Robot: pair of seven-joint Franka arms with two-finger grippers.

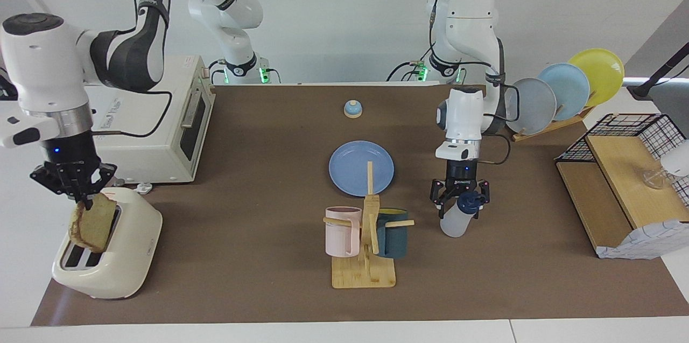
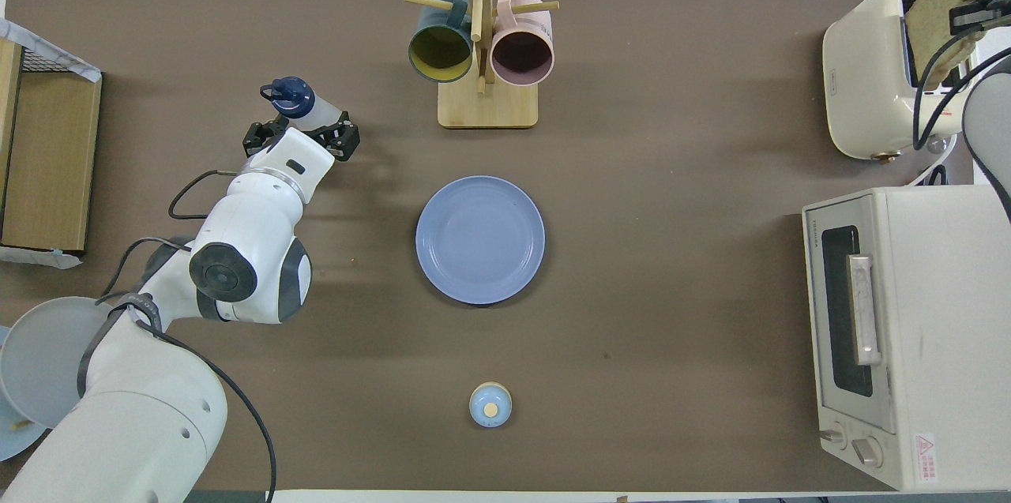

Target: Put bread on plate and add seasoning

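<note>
Over toaster (image 1: 107,257), bread (image 1: 92,229) upright, edge-down

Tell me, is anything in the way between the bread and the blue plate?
Nothing visible is. The right gripper holds the bread above the toaster, and only bare table lies between it and the plate.
</note>
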